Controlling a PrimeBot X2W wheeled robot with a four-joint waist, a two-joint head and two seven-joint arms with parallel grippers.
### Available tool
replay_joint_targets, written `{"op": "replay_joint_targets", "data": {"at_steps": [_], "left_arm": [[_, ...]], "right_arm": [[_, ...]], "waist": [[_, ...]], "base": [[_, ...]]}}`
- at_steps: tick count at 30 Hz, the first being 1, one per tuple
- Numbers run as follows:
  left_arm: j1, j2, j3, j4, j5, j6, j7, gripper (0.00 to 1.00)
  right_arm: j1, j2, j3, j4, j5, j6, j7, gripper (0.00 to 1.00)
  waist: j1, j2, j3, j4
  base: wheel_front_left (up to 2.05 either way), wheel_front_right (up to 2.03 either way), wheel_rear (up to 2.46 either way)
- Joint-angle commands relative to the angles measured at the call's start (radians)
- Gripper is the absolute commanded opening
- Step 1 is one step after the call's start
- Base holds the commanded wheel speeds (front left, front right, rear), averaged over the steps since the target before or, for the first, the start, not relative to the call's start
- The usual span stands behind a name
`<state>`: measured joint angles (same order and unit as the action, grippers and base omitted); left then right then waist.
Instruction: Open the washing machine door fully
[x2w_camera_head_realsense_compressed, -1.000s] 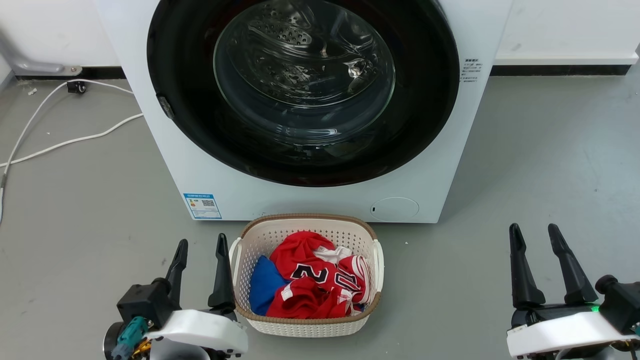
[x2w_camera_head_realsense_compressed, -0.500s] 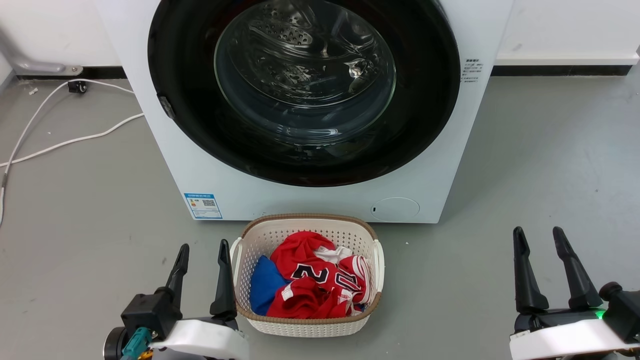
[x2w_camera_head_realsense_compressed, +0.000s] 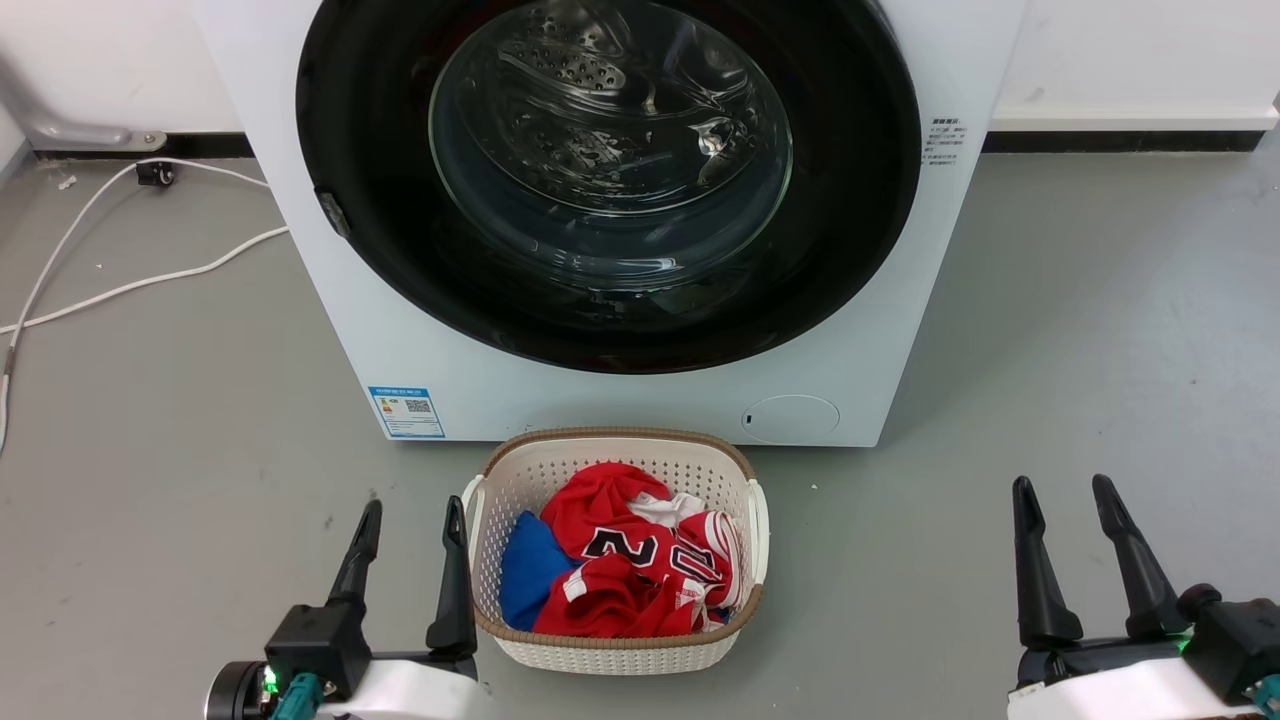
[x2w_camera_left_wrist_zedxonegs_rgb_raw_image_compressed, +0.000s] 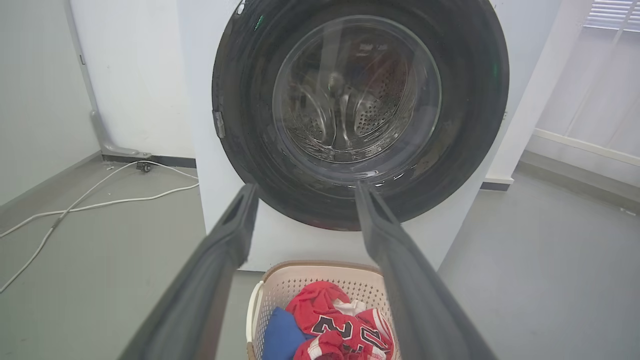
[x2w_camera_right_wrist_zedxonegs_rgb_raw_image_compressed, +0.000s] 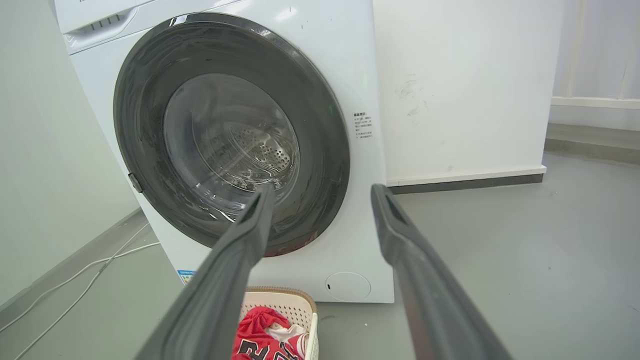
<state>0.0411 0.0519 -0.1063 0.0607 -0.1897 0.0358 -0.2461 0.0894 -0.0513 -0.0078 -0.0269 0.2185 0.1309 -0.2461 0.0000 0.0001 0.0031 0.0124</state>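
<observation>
1. So, progress-wise this is basically at zero. The washing machine door (x2w_camera_head_realsense_compressed: 607, 175) sits flat against the front of the washing machine (x2w_camera_head_realsense_compressed: 620, 405), black ring and glass bowl facing straight out. I can't spot a gap at either edge in the right wrist view.
2. Both grippers are low and well apart from the door. The left gripper (x2w_camera_head_realsense_compressed: 412, 505) hangs just beside the left side of the laundry basket (x2w_camera_head_realsense_compressed: 615, 434). The right gripper (x2w_camera_head_realsense_compressed: 1060, 485) is off over bare floor (x2w_camera_head_realsense_compressed: 1000, 300) to the right. The jaws on both are spread wide with nothing between them.
3. What's left, as I read it, is pretty much everything: reach up to the door, get it unlatched, swing it all the way round. The basket, with a red jersey (x2w_camera_head_realsense_compressed: 620, 565) in it, is parked just in front of the machine, so it could get in the way of an arm coming in low.
4. Hard to make out: there's a small grey metal piece (x2w_camera_head_realsense_compressed: 330, 212) on the door's left edge, and I can't tell if it's the hinge or the catch. So which way the door swings is a guess. No obvious handle either.
5. Cut off: the top of the door and of the machine runs out of the head view. The steel drum (x2w_camera_head_realsense_compressed: 590, 80) shows through the glass, but reflections blur it, so I can't tell if anything's inside.
</observation>
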Motion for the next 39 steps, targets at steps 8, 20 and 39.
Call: {"op": "replay_joint_targets", "data": {"at_steps": [8,20,39], "left_arm": [[0.016,-0.002,-0.014,0.005,0.070,0.020,-0.022,1.00],[0.016,-0.002,-0.014,0.016,0.048,0.025,-0.020,1.00],[0.022,-0.002,-0.014,0.025,0.048,0.028,-0.020,1.00]], "right_arm": [[0.017,0.002,0.006,0.002,-0.070,0.000,-0.021,1.00],[0.015,0.002,0.004,0.016,-0.047,0.000,-0.019,1.00],[-0.003,0.002,0.026,0.100,0.649,0.000,-0.019,0.00]], "waist": [[0.0000,-0.0001,0.002,-0.002],[0.0000,-0.0001,0.002,0.000],[0.0000,-0.0001,-0.006,-0.001]], "base": [[0.00,0.00,0.00],[0.00,0.00,0.00],[0.00,0.00,0.00]]}}
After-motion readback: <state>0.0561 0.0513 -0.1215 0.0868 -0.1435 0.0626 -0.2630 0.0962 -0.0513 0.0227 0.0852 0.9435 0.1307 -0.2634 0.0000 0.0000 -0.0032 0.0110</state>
